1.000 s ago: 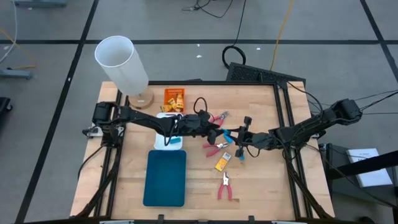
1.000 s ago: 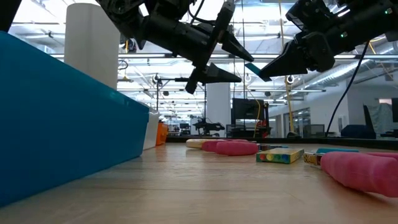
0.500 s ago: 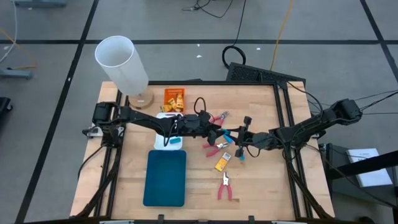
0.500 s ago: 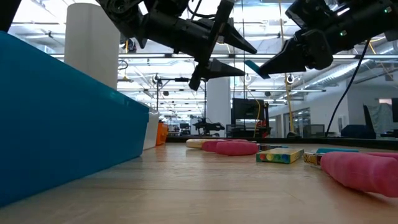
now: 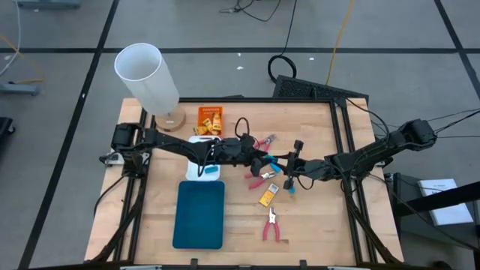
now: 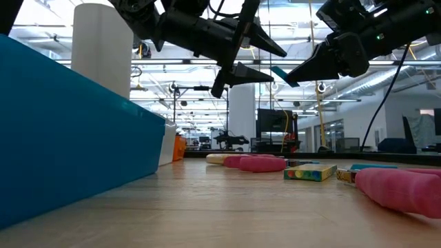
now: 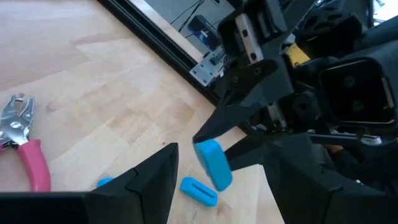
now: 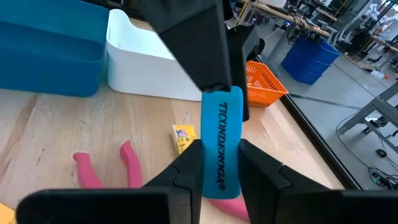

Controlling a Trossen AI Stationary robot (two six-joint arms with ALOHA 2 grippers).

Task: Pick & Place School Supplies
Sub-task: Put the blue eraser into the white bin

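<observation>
Mid-air handover of a blue eraser above the table

The right gripper is clamped on the light-blue rectangular eraser, held aloft; beyond it, the left gripper, jaws spread, has edged closer to the eraser than 1 second ago, not yet touching.
</observation>
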